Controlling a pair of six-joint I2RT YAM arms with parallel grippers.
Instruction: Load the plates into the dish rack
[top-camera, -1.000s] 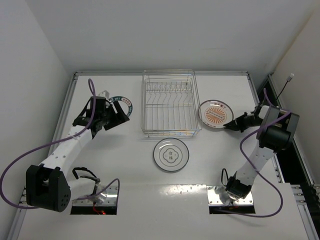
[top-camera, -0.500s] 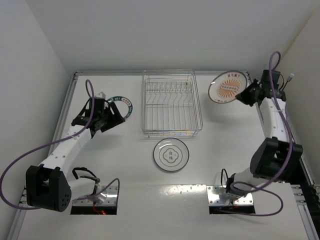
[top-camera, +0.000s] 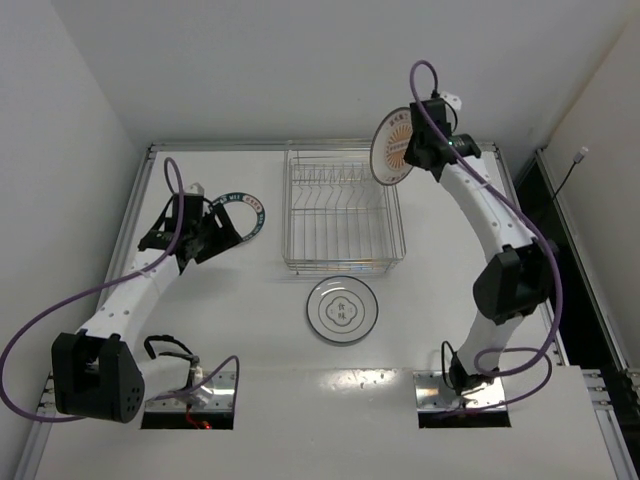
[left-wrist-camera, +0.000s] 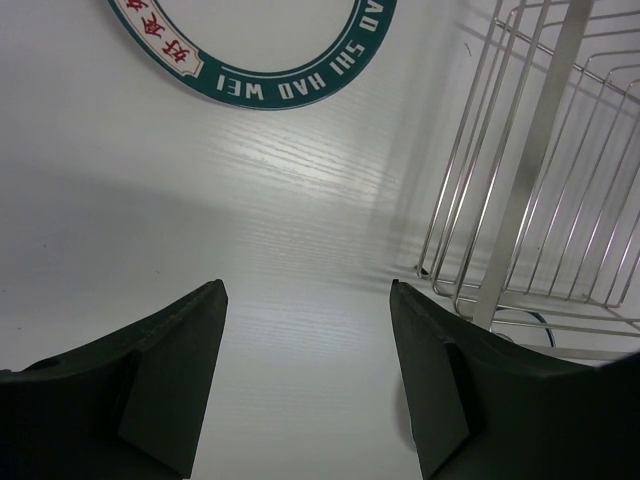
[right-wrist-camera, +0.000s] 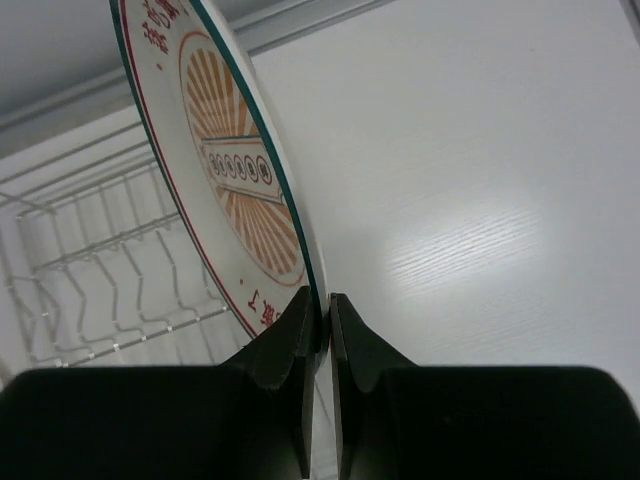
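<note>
My right gripper (top-camera: 412, 152) is shut on the rim of the orange sunburst plate (top-camera: 391, 146), holding it on edge in the air over the right back corner of the dish rack (top-camera: 340, 207). The right wrist view shows the plate (right-wrist-camera: 225, 170) pinched between my fingers (right-wrist-camera: 290, 345), with the rack (right-wrist-camera: 90, 270) below to the left. My left gripper (top-camera: 228, 232) is open and empty just in front of the lettered-rim plate (top-camera: 248, 212), which lies flat left of the rack; its green band (left-wrist-camera: 270, 85) shows in the left wrist view. The ringed plate (top-camera: 342, 309) lies flat in front of the rack.
White walls close the table at the back and both sides. A metal rail (top-camera: 320, 146) runs along the back edge. The rack's corner post (left-wrist-camera: 530, 170) stands close to my left gripper's right finger (left-wrist-camera: 440, 390).
My right arm has lifted the orange plate off the table right of the rack, swung it up and leftward, and now holds it on edge above the rack's right back corner. The left arm barely moved.
</note>
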